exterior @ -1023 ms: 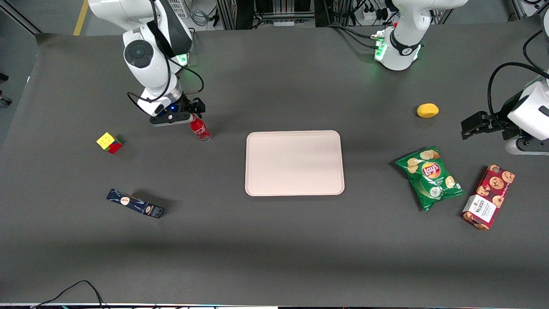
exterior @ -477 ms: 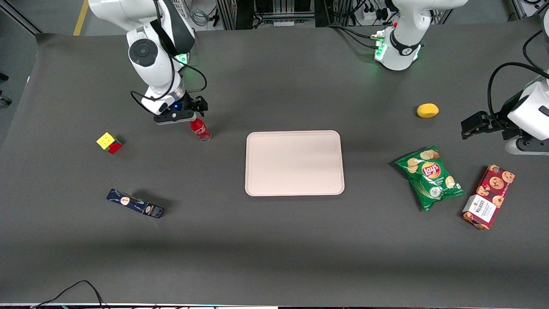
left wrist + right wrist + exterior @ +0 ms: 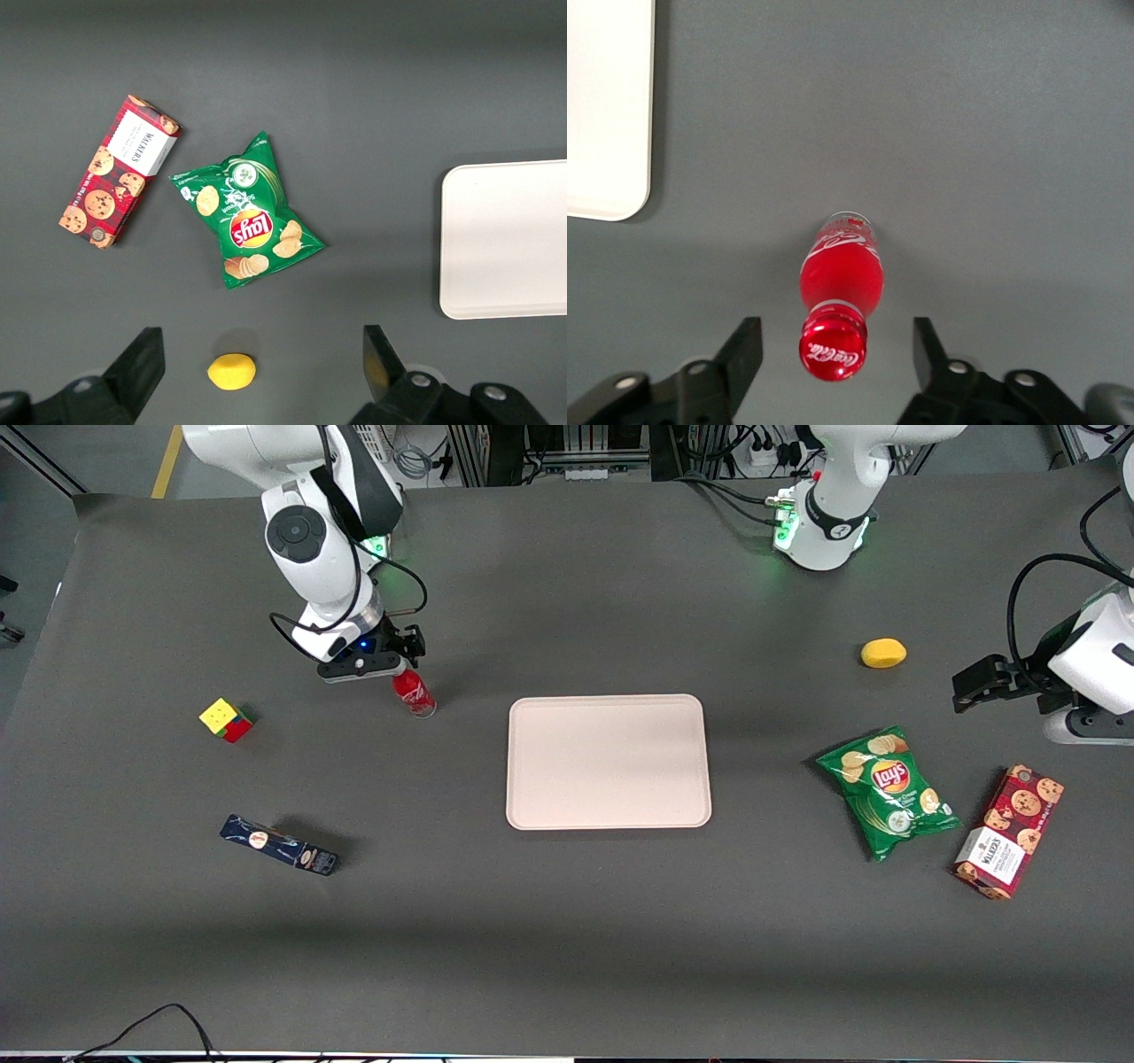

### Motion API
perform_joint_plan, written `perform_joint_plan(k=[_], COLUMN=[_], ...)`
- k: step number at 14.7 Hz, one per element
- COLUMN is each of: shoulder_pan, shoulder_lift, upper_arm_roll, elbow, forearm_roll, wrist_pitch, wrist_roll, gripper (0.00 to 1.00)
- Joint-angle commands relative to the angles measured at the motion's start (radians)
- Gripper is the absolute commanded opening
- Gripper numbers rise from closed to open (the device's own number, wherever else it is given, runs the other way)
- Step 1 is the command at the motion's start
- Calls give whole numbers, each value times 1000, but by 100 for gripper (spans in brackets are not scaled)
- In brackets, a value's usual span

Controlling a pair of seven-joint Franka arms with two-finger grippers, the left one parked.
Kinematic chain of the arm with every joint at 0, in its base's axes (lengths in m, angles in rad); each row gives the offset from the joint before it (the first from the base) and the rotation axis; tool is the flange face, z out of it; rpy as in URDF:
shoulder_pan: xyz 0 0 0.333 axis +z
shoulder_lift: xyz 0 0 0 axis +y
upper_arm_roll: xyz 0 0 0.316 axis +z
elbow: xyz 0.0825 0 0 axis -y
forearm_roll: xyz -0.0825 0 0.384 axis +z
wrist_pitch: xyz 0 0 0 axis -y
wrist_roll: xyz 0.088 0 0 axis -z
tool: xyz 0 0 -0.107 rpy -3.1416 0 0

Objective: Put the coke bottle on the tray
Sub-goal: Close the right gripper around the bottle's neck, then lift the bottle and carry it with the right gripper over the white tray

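Coke bottle [image 3: 840, 283] stands between spread pincer [image 3: 835, 350] fingers.

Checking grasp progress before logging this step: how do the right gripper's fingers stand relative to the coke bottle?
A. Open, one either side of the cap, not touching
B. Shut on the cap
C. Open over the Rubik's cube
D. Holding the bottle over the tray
A: the gripper is open, its fingers flanking the coke bottle cap with gaps; the bottle stands on the table, off the tray.

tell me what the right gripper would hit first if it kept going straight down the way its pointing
Most likely the coke bottle: the gripper hangs open right above it, the red cap between its fingers, neither touching. Height is hard to judge, but nothing else lies in that line.
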Motion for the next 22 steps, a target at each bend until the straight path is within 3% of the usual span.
perform_joint_plan(k=[1, 7, 11, 12, 19, 22], shoulder_pan=[-4, -2, -2, -2, -7, -13], shoulder_lift=[-18, -12, -13, -18, -15, 27], upper_arm_roll=[7, 7, 8, 8, -6, -7], elbow=[-22, -22, -13, -8, 294, 446], forearm_roll=[26, 24, 24, 24, 26, 24], wrist_pitch=[26, 26, 17, 11, -314, -388], wrist_roll=[-2, -2, -2, -2, 15, 16], gripper=[59, 31, 3, 0, 0, 0])
